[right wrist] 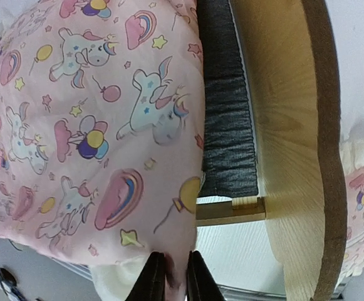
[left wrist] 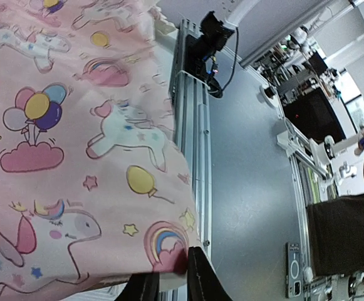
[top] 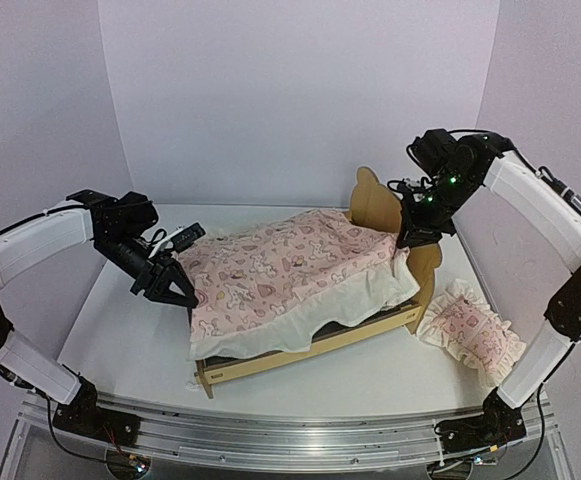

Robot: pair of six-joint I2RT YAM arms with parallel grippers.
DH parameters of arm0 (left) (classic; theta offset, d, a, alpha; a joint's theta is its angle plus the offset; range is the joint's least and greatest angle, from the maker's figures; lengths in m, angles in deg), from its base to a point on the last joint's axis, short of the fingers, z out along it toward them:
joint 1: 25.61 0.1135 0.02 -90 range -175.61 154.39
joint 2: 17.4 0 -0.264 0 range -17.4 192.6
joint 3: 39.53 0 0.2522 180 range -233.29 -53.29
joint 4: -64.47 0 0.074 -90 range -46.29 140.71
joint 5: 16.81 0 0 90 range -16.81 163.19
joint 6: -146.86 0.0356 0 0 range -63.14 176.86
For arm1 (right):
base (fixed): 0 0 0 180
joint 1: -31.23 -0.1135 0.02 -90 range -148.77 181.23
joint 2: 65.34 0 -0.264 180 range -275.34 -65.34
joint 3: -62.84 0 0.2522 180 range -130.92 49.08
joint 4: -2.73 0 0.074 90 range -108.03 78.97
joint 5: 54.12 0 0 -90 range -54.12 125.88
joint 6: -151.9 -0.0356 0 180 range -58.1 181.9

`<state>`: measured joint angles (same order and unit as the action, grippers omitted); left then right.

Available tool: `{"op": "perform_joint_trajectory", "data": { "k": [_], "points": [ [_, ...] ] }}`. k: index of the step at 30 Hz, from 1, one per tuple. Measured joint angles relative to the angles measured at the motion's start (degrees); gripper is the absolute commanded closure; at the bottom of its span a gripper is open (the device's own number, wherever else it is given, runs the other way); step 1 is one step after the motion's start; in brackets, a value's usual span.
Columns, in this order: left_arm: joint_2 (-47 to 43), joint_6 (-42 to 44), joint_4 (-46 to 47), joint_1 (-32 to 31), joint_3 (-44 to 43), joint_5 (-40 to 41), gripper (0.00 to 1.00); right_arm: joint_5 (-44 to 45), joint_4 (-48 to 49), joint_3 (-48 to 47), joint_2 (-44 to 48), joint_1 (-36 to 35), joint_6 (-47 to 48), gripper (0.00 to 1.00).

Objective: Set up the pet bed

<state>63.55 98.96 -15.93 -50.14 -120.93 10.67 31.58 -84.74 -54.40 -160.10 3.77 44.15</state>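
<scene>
The pet bed (top: 374, 206), pale wood with an eared headboard, stands mid-table, its headboard to the right. A pink unicorn-print quilt (top: 290, 260) lies spread over it, its white hem draping down the near side. At the quilt's left foot corner my left gripper (top: 178, 290) has its jaws narrow on the quilt's edge (left wrist: 163, 251). By the headboard, my right gripper (top: 412, 238) pinches the quilt's corner (right wrist: 175, 251) between nearly closed fingers. The right wrist view shows the dark grey base (right wrist: 228, 125) and the headboard (right wrist: 294, 125).
A ruffled pink pillow (top: 470, 330) lies on the table to the right of the bed, beside the right arm. An aluminium rail (top: 290, 435) runs along the table's near edge. White walls close in the back and both sides.
</scene>
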Motion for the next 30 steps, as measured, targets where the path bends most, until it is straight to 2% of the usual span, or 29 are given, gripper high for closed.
{"op": "perform_joint_trajectory", "data": {
  "k": [2,3,5,9,11,13,16,19,24,30],
  "points": [
    [0.0,2.5,-2.0,0.0,-0.1,-0.4,0.4,0.4,-1.3,-0.6,0.0,0.0,-0.1,0.57],
    [0.0,3.9,-3.6,0.0,-0.2,-0.3,0.37,0.7,-1.9,-1.4,-0.1,0.0,-0.2,0.55],
    [0.2,6.5,-6.4,0.0,-1.5,0.4,0.35,1.2,-3.2,-5.5,-0.8,0.0,0.3,0.53],
    [1.9,9.3,-9.3,1.3,-9.9,3.0,0.37,1.5,-3.3,-15.6,-2.8,-0.1,0.6,0.51],
    [2.8,5.8,-6.8,4.6,-14.2,4.2,0.39,1.5,-2.4,-19.4,-3.8,-0.5,0.7,0.51],
    [2.9,-2.1,0.4,8.2,-15.0,8.0,0.4,1.5,-0.8,-20.5,-4.9,-1.1,0.8,0.51],
    [4.3,-14.1,13.5,11.7,-14.2,20.3,0.4,2.5,3.4,-22.3,-9.6,-2.4,0.8,0.51],
    [7.6,-22.0,22.3,12.1,-13.5,31.3,0.39,5.3,10.0,-23.1,-16.6,-3.5,0.8,0.49],
    [13.4,-29.0,30.0,12.0,-12.9,41.6,0.4,10.0,20.7,-23.5,-28.6,-4.2,1.1,0.42],
    [19.2,-31.8,34.5,11.8,-12.2,45.8,0.43,14.0,28.4,-29.5,-41.2,-4.3,1.6,0.4]
  ]
}}
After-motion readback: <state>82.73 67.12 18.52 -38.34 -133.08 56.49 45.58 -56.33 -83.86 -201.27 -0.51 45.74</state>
